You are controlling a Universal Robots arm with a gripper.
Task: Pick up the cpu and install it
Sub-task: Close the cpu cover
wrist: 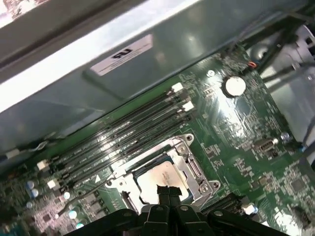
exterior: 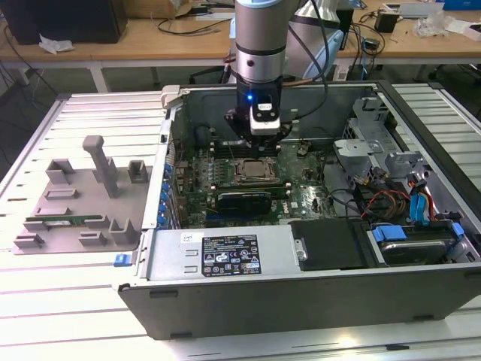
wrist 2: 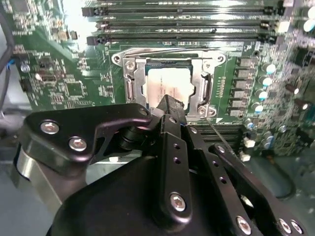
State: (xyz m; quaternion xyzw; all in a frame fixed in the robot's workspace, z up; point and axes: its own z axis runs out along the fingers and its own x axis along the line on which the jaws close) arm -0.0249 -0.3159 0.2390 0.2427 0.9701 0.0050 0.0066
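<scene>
Silver-topped, the cpu (wrist 2: 165, 86) lies flat in its socket (wrist 2: 129, 81); my gripper (wrist 2: 171, 102) hovers just over it, fingers (wrist 2: 170, 114) pressed together, empty. I'd keep any seating touch square and light.

Grey arm (exterior: 259, 45) with blue light (exterior: 249, 97); black, silver-screwed hand (wrist 2: 170, 103).

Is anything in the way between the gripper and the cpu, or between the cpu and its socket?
Nothing visible. The cpu already lies inside the metal socket frame, its top uncovered. The gripper, fingers together, hangs directly over one edge of it; contact cannot be judged.
</scene>
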